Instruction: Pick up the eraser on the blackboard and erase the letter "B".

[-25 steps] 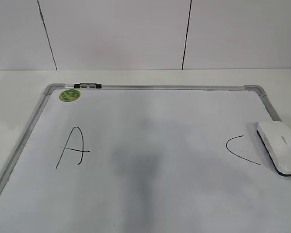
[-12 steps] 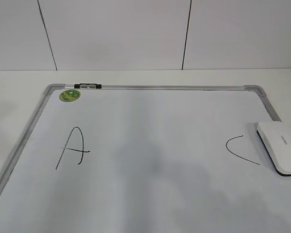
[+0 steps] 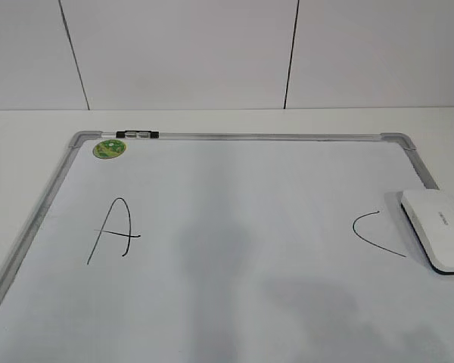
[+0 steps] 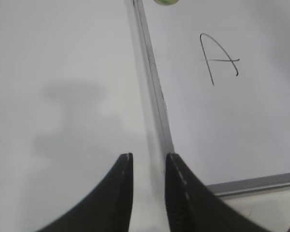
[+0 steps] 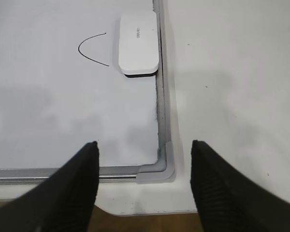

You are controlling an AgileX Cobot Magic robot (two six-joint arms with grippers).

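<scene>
the bench (image 3: 15, 144) is white and it carries the blackboard (image 3: 234, 302), a big white board with a silver frame. in the exterior view no arm is seen. the middle of the board, between the letter "a" (image 3: 113, 231) and the curved letter "c" (image 3: 378, 234), is bare and wide; the letter "b" cannot be seen in any view.

the eraser (image 5: 138, 43) lies flat at the right edge of the board, its long side just beside the frame, far ahead of the right claw (image 5: 145, 188) and a little to its left. the "c" is just to the left of the eraser. the right claw is wide apart and holds nothing; it hangs over the near right corner piece (image 5: 157, 171) of the frame, partly over free bench.

the left claw (image 4: 147, 162) has only a narrow gap between its fingers, with nothing in it. it is over the bench just outside the left frame rail (image 4: 154, 92); the "a" is ahead and to its right.

only the exterior view shows the whole green sticker (image 3: 109, 148) and the small clip (image 3: 136, 134) on the far rail.
</scene>
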